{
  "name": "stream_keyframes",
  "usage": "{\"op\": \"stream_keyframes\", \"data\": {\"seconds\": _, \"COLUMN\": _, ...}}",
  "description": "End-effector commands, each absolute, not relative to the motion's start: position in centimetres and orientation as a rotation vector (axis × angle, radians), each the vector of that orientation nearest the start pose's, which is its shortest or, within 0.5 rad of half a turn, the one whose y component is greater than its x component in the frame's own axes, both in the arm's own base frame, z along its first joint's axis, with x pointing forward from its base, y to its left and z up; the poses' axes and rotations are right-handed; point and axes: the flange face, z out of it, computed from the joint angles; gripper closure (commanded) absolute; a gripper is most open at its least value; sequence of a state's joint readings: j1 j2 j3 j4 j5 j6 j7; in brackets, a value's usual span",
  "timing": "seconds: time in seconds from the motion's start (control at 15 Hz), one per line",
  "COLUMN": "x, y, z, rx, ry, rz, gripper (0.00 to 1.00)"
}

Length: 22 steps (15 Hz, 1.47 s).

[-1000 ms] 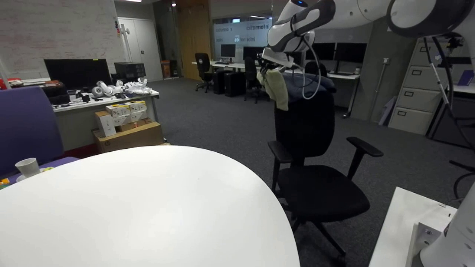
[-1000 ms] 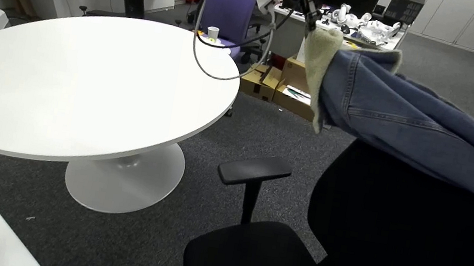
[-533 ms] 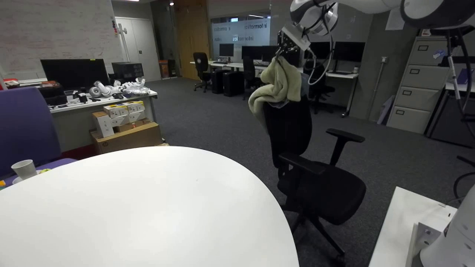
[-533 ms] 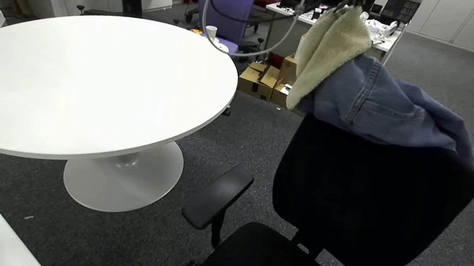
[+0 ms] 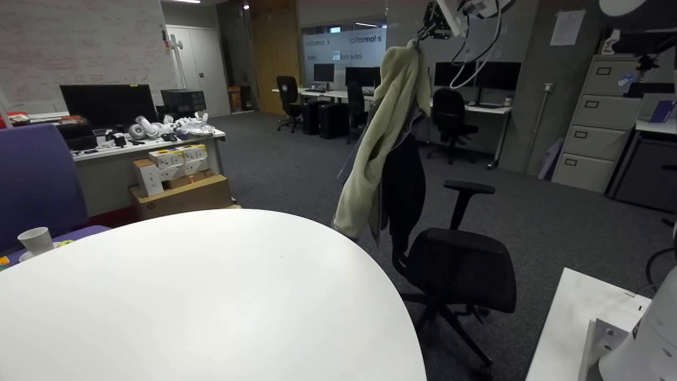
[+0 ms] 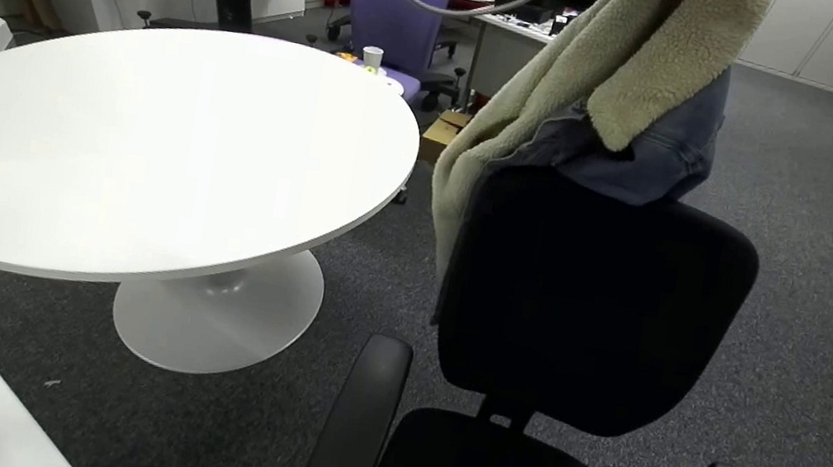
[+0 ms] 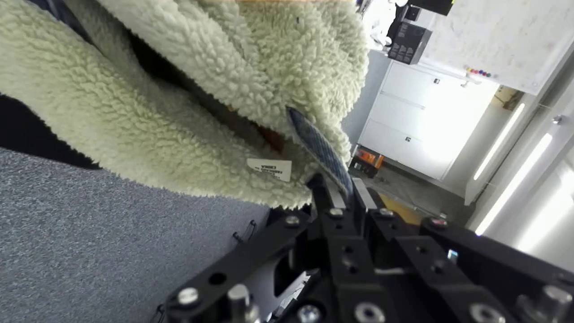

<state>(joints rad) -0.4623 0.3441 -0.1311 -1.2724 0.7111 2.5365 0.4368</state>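
Observation:
My gripper [image 5: 419,37] is shut on a blue denim jacket [image 5: 392,100] with a cream fleece lining. In the wrist view the gripper [image 7: 343,190] pinches a thin denim edge [image 7: 319,146] between its fingertips. The jacket's fleece [image 7: 251,67] and a white label [image 7: 270,168] show beside the fingers. The jacket hangs down from the gripper over the back of a black office chair [image 5: 407,180]. In an exterior view its fleece [image 6: 521,100] drapes past the side of the chair back [image 6: 589,303]; the gripper is out of that view. Whether the jacket rests on the chair is unclear.
A round white table [image 5: 222,296] stands close beside the chair and the hanging jacket. A purple chair [image 5: 39,174] holds a white cup [image 5: 37,241]. A desk with a monitor [image 5: 108,105] and boxes [image 5: 182,196] is behind. The robot's white base table [image 5: 582,301] is at the right.
My gripper has risen, pulling the jacket up from the chair back so that more fleece hangs down. The black chair has turned and shifted towards the round table.

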Motion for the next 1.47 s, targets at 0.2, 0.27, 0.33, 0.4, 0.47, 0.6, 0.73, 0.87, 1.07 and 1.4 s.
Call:
{"op": "stream_keyframes", "data": {"seconds": 0.2, "x": 53.6, "y": -41.4, "z": 71.6, "rx": -1.634, "ry": 1.551, "rz": -1.329, "gripper": 0.98}}
{"op": "stream_keyframes", "data": {"seconds": 0.27, "x": 52.8, "y": -40.8, "z": 73.0, "rx": -1.630, "ry": 1.522, "rz": -1.358, "gripper": 0.98}}
{"op": "stream_keyframes", "data": {"seconds": 0.33, "x": 52.6, "y": -40.5, "z": 73.7, "rx": -1.629, "ry": 1.502, "rz": -1.384, "gripper": 0.98}}
{"op": "stream_keyframes", "data": {"seconds": 0.4, "x": 52.2, "y": -40.2, "z": 74.6, "rx": -1.630, "ry": 1.484, "rz": -1.400, "gripper": 0.98}}
{"op": "stream_keyframes", "data": {"seconds": 0.47, "x": 51.8, "y": -39.9, "z": 75.5, "rx": -1.626, "ry": 1.475, "rz": -1.416, "gripper": 0.98}}
{"op": "stream_keyframes", "data": {"seconds": 0.6, "x": 50.7, "y": -39.5, "z": 77.6, "rx": -1.609, "ry": 1.460, "rz": -1.447, "gripper": 0.98}}
{"op": "stream_keyframes", "data": {"seconds": 0.73, "x": 49.6, "y": -39.1, "z": 79.7, "rx": -1.588, "ry": 1.447, "rz": -1.480, "gripper": 0.98}}
{"op": "stream_keyframes", "data": {"seconds": 0.87, "x": 48.2, "y": -38.7, "z": 81.5, "rx": -1.573, "ry": 1.428, "rz": -1.513, "gripper": 0.98}}
{"op": "stream_keyframes", "data": {"seconds": 1.07, "x": 46.1, "y": -38.2, "z": 84.0, "rx": -1.544, "ry": 1.407, "rz": -1.559, "gripper": 0.98}}
{"op": "stream_keyframes", "data": {"seconds": 1.4, "x": 43.4, "y": -42.1, "z": 82.5, "rx": -1.490, "ry": 1.535, "rz": -1.599, "gripper": 0.98}}
